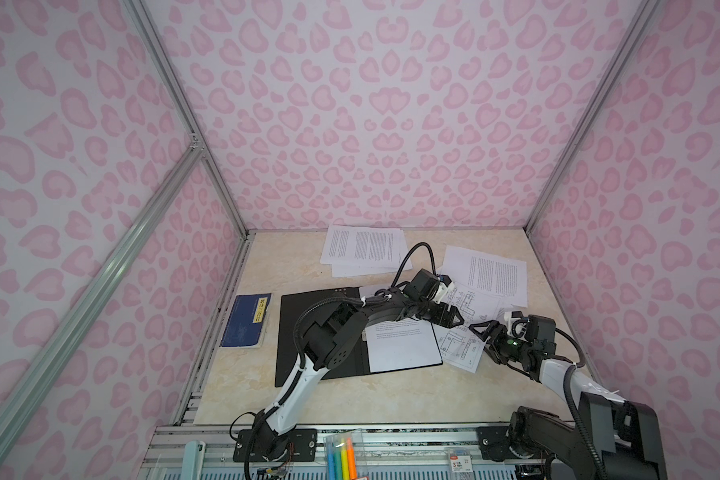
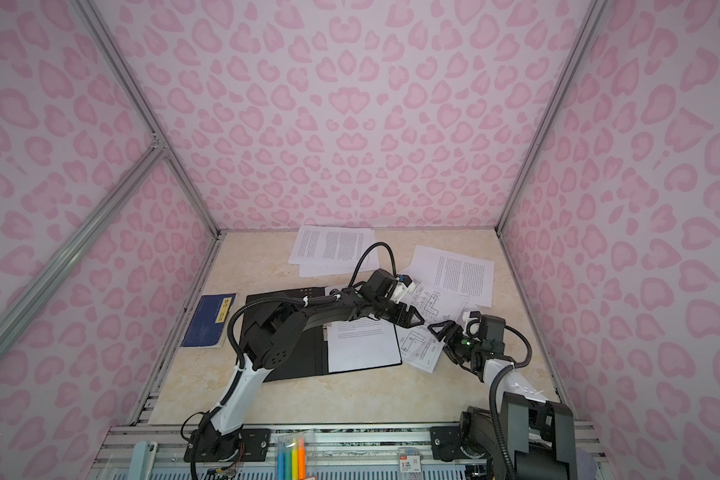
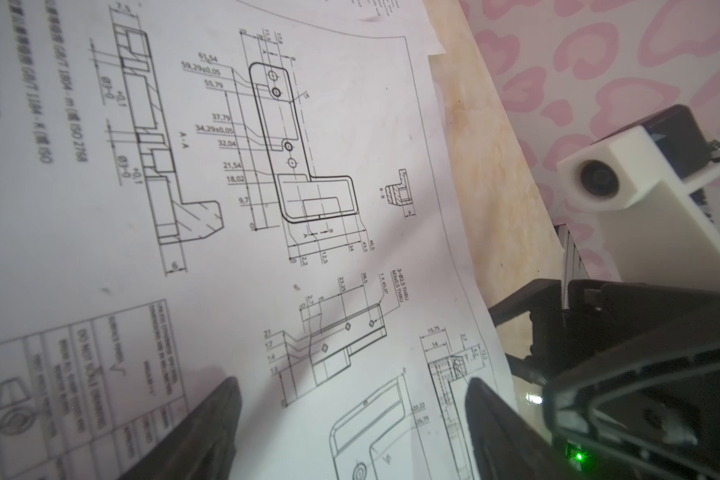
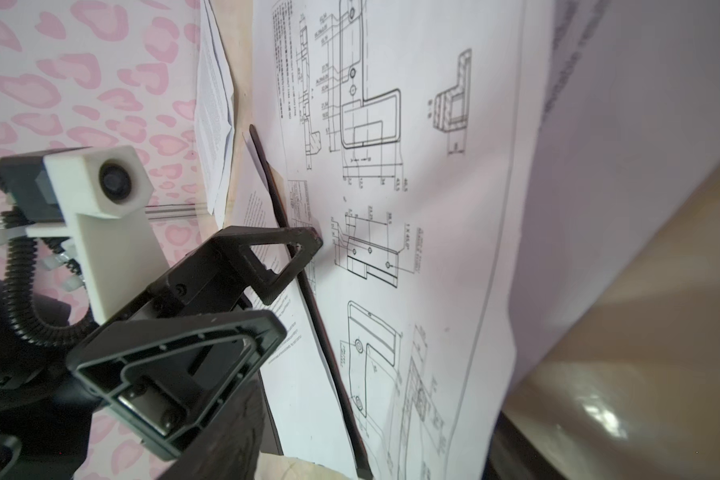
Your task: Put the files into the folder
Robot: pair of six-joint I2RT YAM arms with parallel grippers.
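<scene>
Top views both show, nearest my bases, a pack of coloured pens (image 1: 341,457) on the rail (image 1: 391,432). Beyond it, on the marble table (image 1: 350,399), the folder (image 1: 292,328) lies open and flat, black inside up, with one text sheet (image 1: 404,349) on its right half. A dark blue booklet (image 1: 246,320) lies just left of the folder.

Against the folder's right edge lies a drawing sheet (image 1: 454,353). My left gripper (image 1: 458,319) reaches across the folder and hangs over that drawing. The left wrist view shows its jaws wide and empty above the printed lines. My right gripper (image 1: 481,334) faces it over the same sheet, tips near each other. Its jaws also stand apart, and I see nothing held.

Farther back are more files. Text sheets (image 1: 487,274) lie to the right, touching the drawing, and a stack (image 1: 362,249) lies at the table's far edge.
</scene>
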